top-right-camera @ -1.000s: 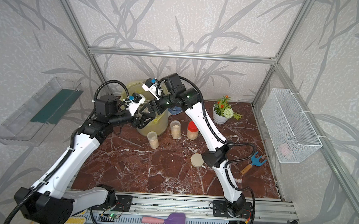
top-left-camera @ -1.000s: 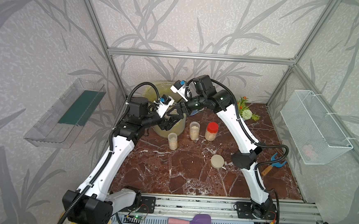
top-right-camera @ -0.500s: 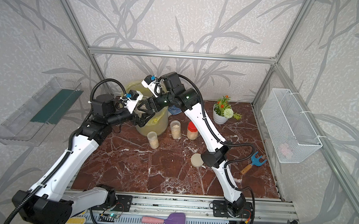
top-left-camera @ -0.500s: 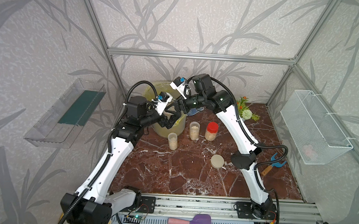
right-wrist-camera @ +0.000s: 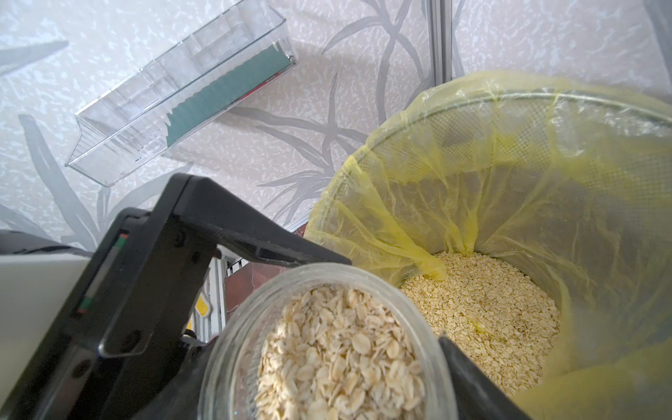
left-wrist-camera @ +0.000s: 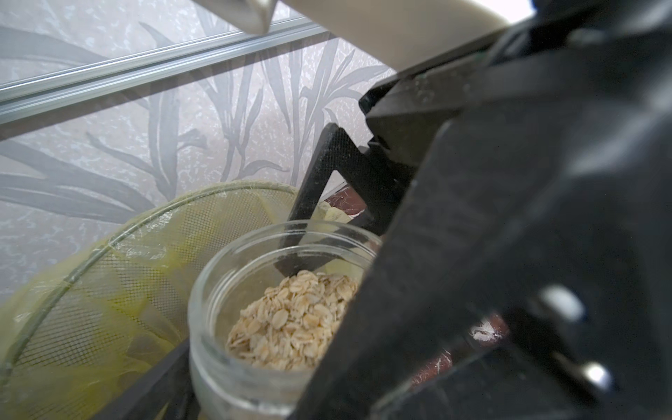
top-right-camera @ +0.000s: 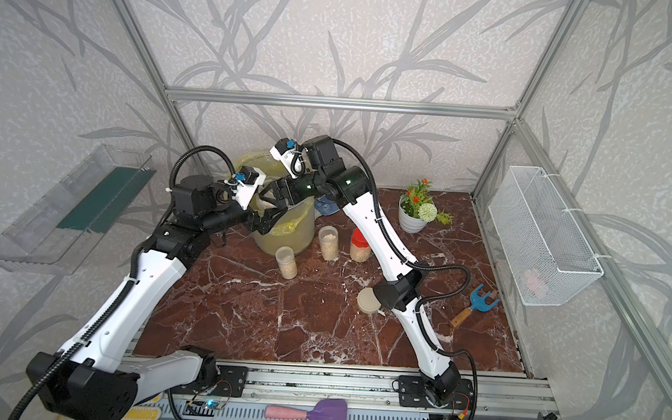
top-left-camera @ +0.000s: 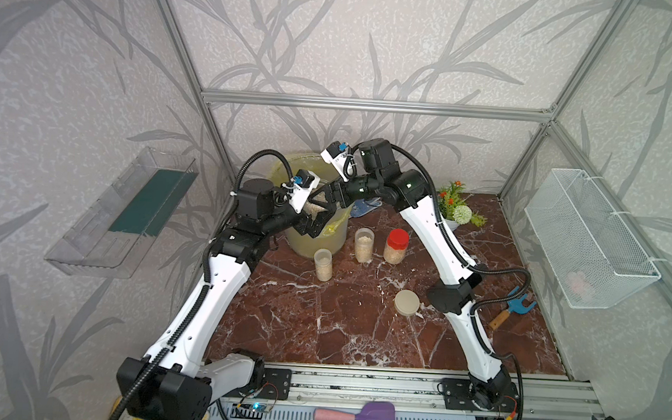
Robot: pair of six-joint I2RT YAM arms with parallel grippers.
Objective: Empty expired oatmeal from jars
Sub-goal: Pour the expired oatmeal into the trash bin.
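The right hand (top-left-camera: 322, 202) grasps the open jar (right-wrist-camera: 232, 349) of oatmeal (right-wrist-camera: 338, 356), mouth up, over the bucket (right-wrist-camera: 516, 171) at its near-left rim. The left hand (top-left-camera: 313, 219) sits released beside it.

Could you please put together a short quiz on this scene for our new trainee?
1. Multiple choice: which claw grips the open jar by the lined bin? A. left B. right C. neither
2. True or false: the red-capped jar lies on its side.
3. How many lidded jars stand on the table?
Key:
1. B. The right claw holds it, and the left claw stands open close to it.
2. False. It stands upright.
3. One: the red-capped one; the two slim jars are open.
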